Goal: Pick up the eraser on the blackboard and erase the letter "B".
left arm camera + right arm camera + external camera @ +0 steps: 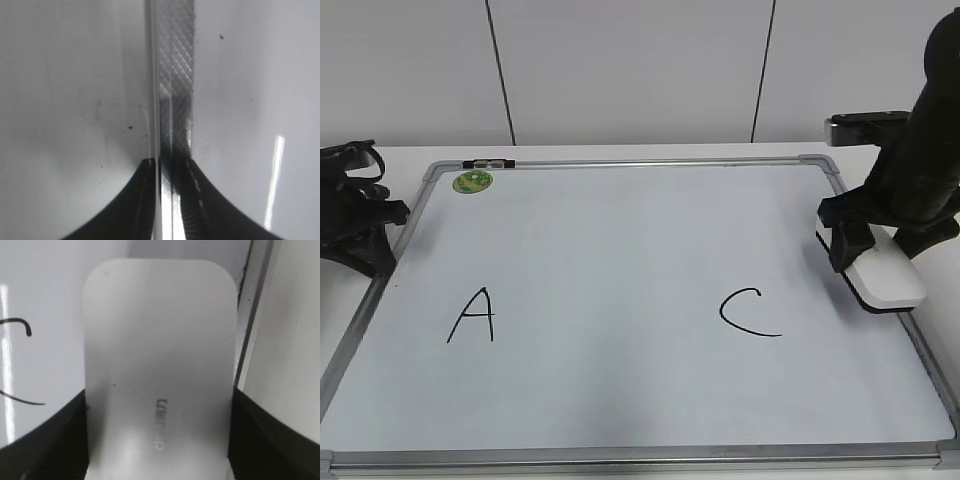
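Note:
The blackboard [620, 240] lies flat, white with a grey frame. The eraser [892, 282] is a white block held in the air above the board's right edge. My right gripper [880, 248] is shut on it, one finger on each long side; the right wrist view shows the eraser [160, 340] filling the space between the fingers [159, 440]. No letter "B" shows; the board between the black "A" [472, 316] and the black "C" [750, 313] is blank. My left gripper [360, 215] is shut and empty over the board's left frame [175, 75].
A round green sticker [473, 181] sits in the board's far left corner. Part of the "C" [20, 365] shows left of the eraser in the right wrist view, and the right frame [255, 315] runs beside it. A white panelled wall stands behind the table.

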Action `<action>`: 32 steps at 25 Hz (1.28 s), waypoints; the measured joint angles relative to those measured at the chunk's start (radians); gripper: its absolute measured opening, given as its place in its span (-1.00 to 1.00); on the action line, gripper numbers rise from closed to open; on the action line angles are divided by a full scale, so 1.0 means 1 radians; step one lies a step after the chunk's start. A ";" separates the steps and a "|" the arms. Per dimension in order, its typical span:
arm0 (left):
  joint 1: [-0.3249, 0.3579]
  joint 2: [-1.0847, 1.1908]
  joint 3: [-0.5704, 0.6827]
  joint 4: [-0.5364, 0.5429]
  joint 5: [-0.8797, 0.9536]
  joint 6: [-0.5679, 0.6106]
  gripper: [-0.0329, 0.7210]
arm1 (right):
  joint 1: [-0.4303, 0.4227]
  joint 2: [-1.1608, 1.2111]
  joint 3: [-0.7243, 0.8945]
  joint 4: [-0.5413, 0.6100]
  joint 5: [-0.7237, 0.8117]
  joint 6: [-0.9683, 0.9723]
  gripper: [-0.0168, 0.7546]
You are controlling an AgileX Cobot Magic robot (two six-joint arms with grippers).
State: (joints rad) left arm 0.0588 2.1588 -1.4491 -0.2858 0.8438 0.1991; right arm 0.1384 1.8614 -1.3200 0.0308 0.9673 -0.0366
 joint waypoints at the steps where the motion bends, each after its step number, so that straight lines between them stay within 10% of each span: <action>1: 0.000 0.000 0.000 0.000 0.000 0.000 -0.56 | -0.014 0.000 0.002 0.004 -0.014 -0.002 0.44; 32: 0.000 0.000 0.000 0.000 0.002 0.000 -0.55 | -0.108 0.269 -0.259 0.060 -0.013 -0.020 0.65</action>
State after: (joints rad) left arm 0.0588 2.1588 -1.4491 -0.2858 0.8456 0.1991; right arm 0.0300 2.1301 -1.5791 0.0913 0.9539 -0.0570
